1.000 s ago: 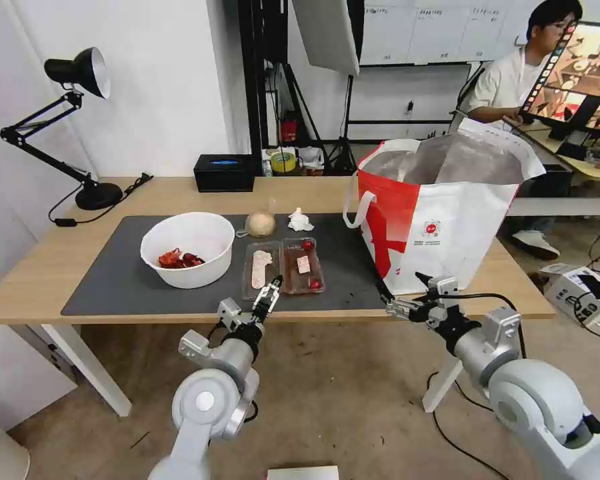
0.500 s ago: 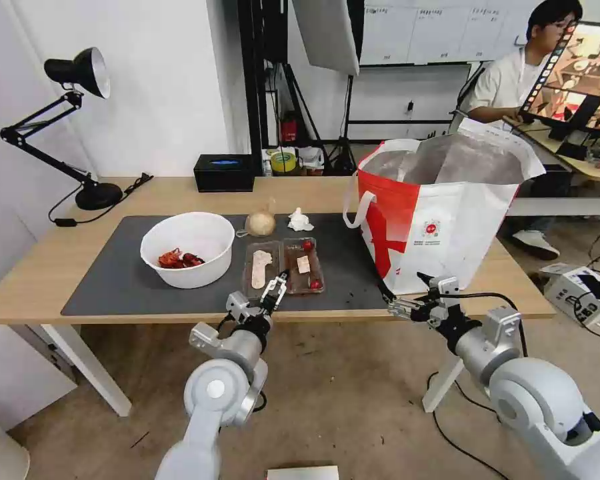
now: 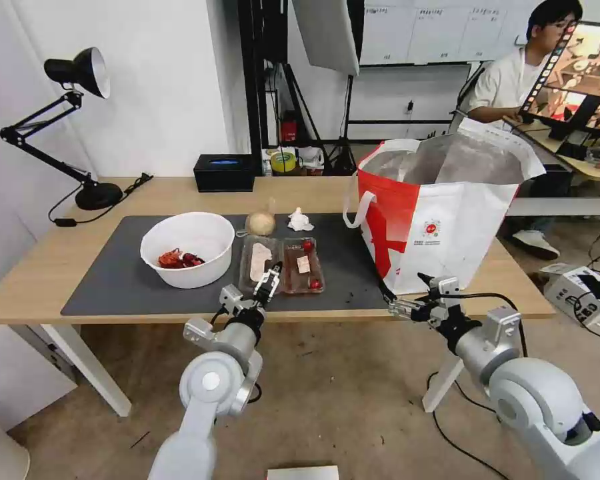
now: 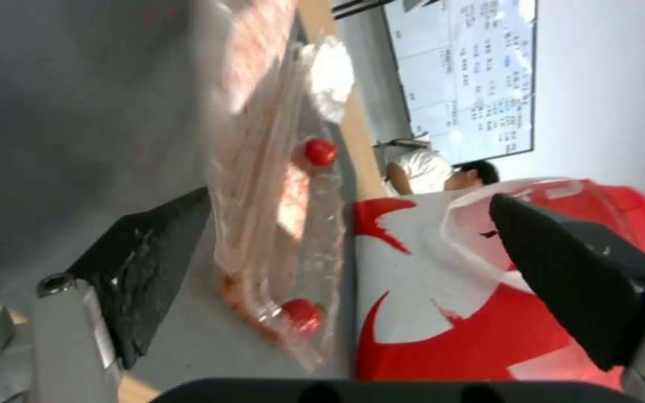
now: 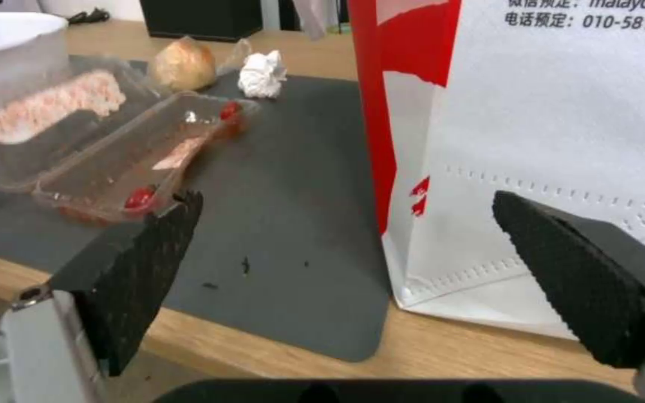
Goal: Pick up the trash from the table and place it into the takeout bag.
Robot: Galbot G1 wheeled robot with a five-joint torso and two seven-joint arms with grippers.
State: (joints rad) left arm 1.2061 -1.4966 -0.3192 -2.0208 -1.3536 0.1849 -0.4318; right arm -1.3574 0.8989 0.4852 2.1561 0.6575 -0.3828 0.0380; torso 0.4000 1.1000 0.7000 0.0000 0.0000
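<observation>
You face a long wooden table (image 3: 180,195) on white legs, set against a white wall (image 3: 160,80) on a bare concrete floor (image 3: 353,400). Take the dark mat (image 3: 113,280) on it as your landmark: it covers the middle of the tabletop, and all the trash lies on it.

The bag (image 3: 440,220) stands upright at the mat's right end, its mouth open and the silver lining showing, one white handle hanging toward the mat. A black lamp (image 3: 60,127) stands on the wood off the mat's left far corner, and a black box (image 3: 224,173) sits on the wood behind the mat's far edge.

On the mat's left half sits the bowl (image 3: 188,249) with red scraps inside. Just right of it, near the mat's front edge, lies the tray (image 3: 283,267), hinged open, its left half tilted up a little, clear of the bowl; red bits and pale scraps lie in it. Behind the tray, near the mat's far edge, the lump (image 3: 261,223) and the tissue (image 3: 300,221) sit side by side, apart from each other.

Your left tool (image 3: 269,283) is at the mat's front edge, at the tray's near rim; in the left wrist view its jaws stand spread with the tray's edge (image 4: 277,224) between them, not pinched. Your right tool (image 3: 388,297) hovers at the mat's front right corner, just off the bag's near bottom corner, jaws wide apart and holding nothing.
</observation>
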